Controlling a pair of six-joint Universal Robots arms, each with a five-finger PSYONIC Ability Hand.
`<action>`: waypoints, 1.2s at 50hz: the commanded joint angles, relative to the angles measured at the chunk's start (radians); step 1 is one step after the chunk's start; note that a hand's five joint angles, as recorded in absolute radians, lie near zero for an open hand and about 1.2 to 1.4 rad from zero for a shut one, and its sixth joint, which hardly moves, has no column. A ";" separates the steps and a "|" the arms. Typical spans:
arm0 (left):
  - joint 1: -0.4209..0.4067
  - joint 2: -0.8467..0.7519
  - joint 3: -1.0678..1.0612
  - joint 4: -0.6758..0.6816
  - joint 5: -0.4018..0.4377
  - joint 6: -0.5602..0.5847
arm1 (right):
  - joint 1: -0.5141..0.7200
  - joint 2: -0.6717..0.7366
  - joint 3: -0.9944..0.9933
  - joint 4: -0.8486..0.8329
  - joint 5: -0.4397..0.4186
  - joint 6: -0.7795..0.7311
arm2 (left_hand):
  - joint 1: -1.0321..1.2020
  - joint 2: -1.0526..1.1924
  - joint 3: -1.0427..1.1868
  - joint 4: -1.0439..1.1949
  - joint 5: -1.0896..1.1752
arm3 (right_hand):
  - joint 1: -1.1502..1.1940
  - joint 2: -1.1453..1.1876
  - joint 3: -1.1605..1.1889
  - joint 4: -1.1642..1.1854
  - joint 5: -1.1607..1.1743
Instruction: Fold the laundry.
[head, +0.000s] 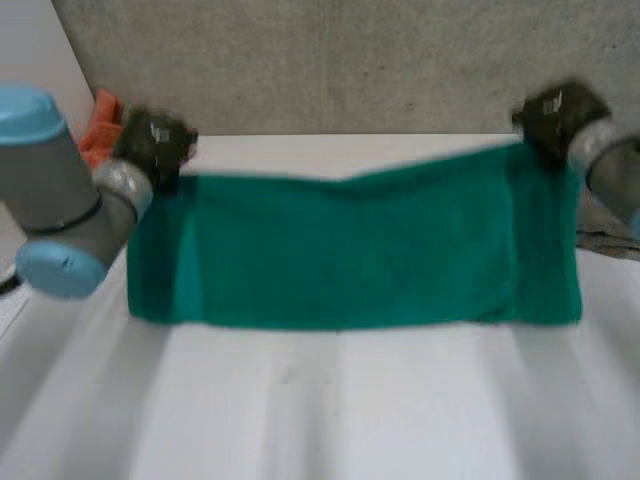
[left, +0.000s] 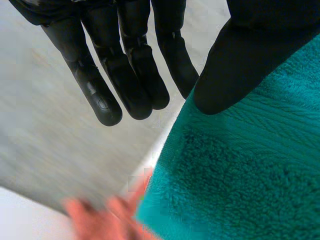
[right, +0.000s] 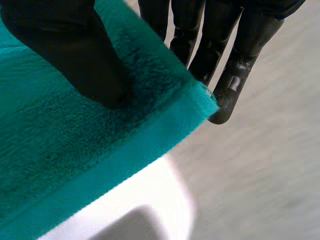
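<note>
White table (head: 350, 400): left hand (head: 155, 145), right hand (head: 555, 115) each pinch green towel (head: 350, 250) far corner.

towel (head: 350, 250): plain teal-green | table (head: 340, 400): white | left hand (head: 155, 142): black | right hand (head: 553, 115): black | far cloth (head: 100, 125): orange
</note>
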 joint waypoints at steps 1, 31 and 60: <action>-0.014 0.027 0.194 0.423 -0.010 -0.013 | 0.036 -0.023 -0.197 -0.407 0.038 0.176 | 0.248 0.200 0.203 0.194 0.251 | 0.413 0.226 0.215 0.208 0.230; 0.004 0.101 -0.564 0.419 -0.019 -0.122 | 0.048 -0.011 0.467 -0.303 -0.100 0.035 | 0.248 0.200 0.203 0.194 0.251 | 0.413 0.226 0.215 0.208 0.230; 0.034 0.365 -0.709 -0.003 -0.014 0.218 | -0.136 -0.235 0.714 0.062 -0.122 -0.199 | 0.248 0.200 0.203 0.194 0.251 | 0.413 0.226 0.215 0.208 0.230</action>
